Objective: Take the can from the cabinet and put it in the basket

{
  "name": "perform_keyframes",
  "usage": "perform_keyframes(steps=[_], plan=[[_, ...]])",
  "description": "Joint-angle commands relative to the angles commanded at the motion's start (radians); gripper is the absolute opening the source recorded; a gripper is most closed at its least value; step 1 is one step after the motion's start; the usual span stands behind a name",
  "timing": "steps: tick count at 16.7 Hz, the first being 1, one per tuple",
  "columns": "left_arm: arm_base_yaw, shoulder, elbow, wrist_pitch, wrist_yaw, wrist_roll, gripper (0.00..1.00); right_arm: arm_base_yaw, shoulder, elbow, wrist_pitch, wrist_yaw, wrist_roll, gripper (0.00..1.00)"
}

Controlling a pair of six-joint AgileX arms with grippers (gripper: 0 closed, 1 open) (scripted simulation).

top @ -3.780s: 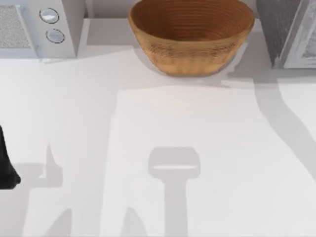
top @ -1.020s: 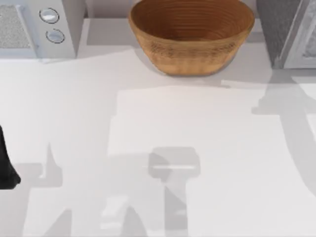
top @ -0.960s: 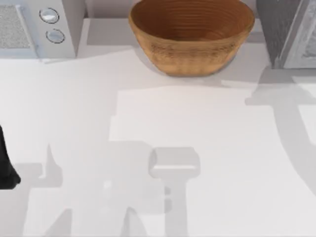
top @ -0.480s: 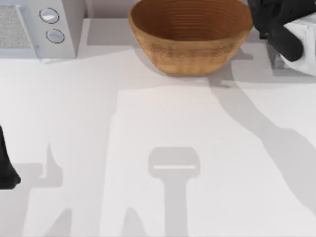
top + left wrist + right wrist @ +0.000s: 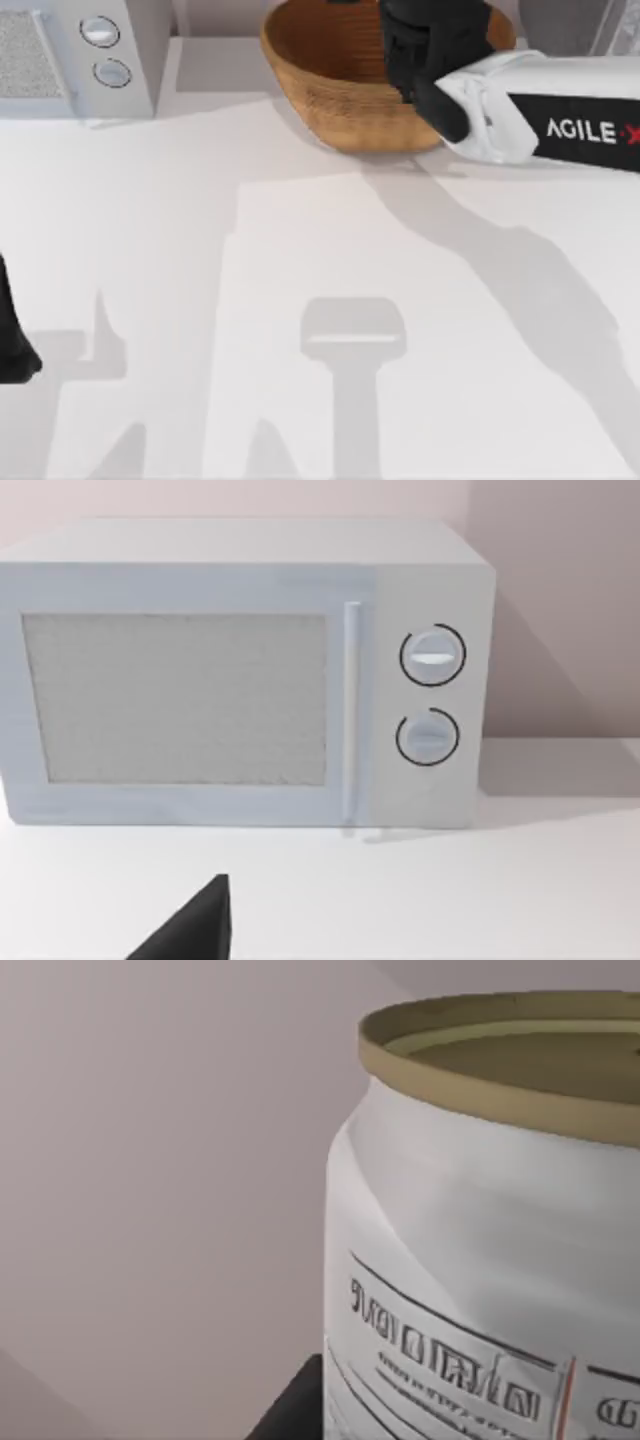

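My right gripper [image 5: 428, 38] hangs over the right half of the wicker basket [image 5: 320, 70], at the back middle of the table. In the right wrist view the can [image 5: 480, 1260] sits very close: a silver-white body with a tan rim, printed lettering and a thin red mark. It stands between the jaws, so the gripper is shut on it. From above, the black gripper hides the can. A corner of the dark grey speckled cabinet [image 5: 556, 12] shows at the back right, behind the right arm. My left gripper [image 5: 12, 340] is parked at the table's left edge.
A white microwave [image 5: 70, 55] with two round knobs stands at the back left, and it faces the left wrist camera as the microwave [image 5: 240, 680]. The white tabletop [image 5: 300, 250] in front of the basket is bare apart from shadows.
My right arm has swung left from the cabinet at the back right. It now reaches over the basket with the can. The left arm has not moved.
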Motion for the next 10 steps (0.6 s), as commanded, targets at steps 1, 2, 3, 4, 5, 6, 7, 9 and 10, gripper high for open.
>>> perform_keyframes(steps=[1,2,3,4,5,6,7,9,10], plan=[[0.0,0.0,0.0,0.0,0.0,0.0,1.0,0.0,0.0,0.0,0.0,0.0,0.0,0.0],[0.0,0.0,0.0,0.0,0.0,0.0,1.0,0.0,0.0,0.0,0.0,0.0,0.0,0.0],[0.0,0.0,0.0,0.0,0.0,0.0,1.0,0.0,0.0,0.0,0.0,0.0,0.0,0.0],[0.0,0.0,0.0,0.0,0.0,0.0,1.0,-0.005,0.003,-0.009,-0.003,-0.003,0.002,0.0],[0.0,0.0,0.0,0.0,0.0,0.0,1.0,-0.005,0.006,-0.006,-0.003,-0.004,0.002,0.0],[0.0,0.0,0.0,0.0,0.0,0.0,1.0,-0.007,0.016,0.007,-0.003,-0.006,0.002,0.0],[0.0,0.0,0.0,0.0,0.0,0.0,1.0,-0.01,0.03,0.026,-0.005,-0.009,0.001,0.0],[0.0,0.0,0.0,0.0,0.0,0.0,1.0,-0.019,0.063,0.069,-0.009,-0.017,0.0,0.0],[0.0,0.0,0.0,0.0,0.0,0.0,1.0,-0.022,0.076,0.087,-0.011,-0.021,-0.001,0.0]])
